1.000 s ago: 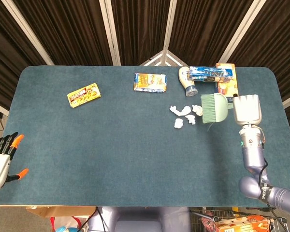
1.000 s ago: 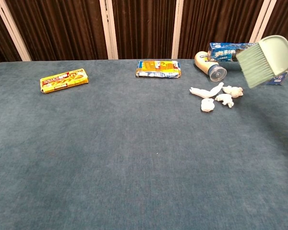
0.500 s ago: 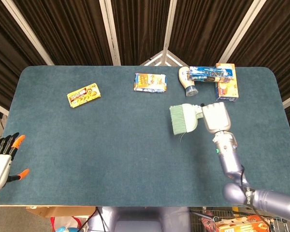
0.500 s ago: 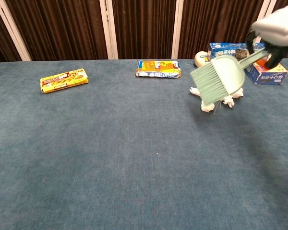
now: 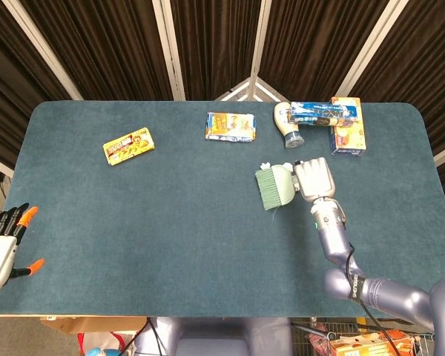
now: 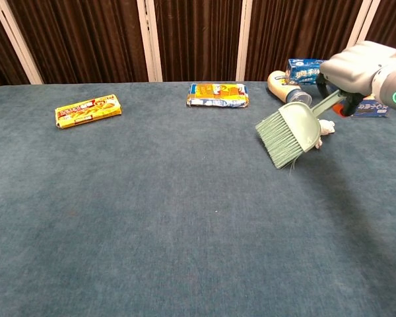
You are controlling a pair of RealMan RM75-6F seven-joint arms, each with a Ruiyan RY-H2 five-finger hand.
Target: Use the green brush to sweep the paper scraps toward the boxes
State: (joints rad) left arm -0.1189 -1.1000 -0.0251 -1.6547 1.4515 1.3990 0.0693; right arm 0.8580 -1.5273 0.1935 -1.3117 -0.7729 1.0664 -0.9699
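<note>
Toward the far right of the bench, we hold the green brush (image 6: 290, 134) by its handle in our right hand (image 5: 314, 178), fingers wrapped around the grip, bristles pointing toward the bench's left edge and angled down to the cloth. The brush head covers most of the paper scraps (image 6: 326, 127); only a white bit shows at the far side of the head from above and another just behind it in the chest view, so we cannot tell how the pile lies underneath. Beyond the brush, along the far edge, stand a lying bottle (image 5: 288, 124), a blue box (image 5: 324, 113) and an orange-and-blue box (image 5: 347, 130); a yellow-blue packet (image 5: 231, 126) lies further left on that edge, and a yellow snack box (image 5: 129, 145) sits toward the far left corner. Our left hand (image 5: 1, 247) hangs off the near left corner, fingers apart, holding nothing.

The risk, as we judge it, is direction: with bristles facing left, a stroke that way would drag scraps away from the boxes. Pressing too lightly could let pieces slip under the bristles, and a wide swing toward the far edge could knock the bottle rolling.
</note>
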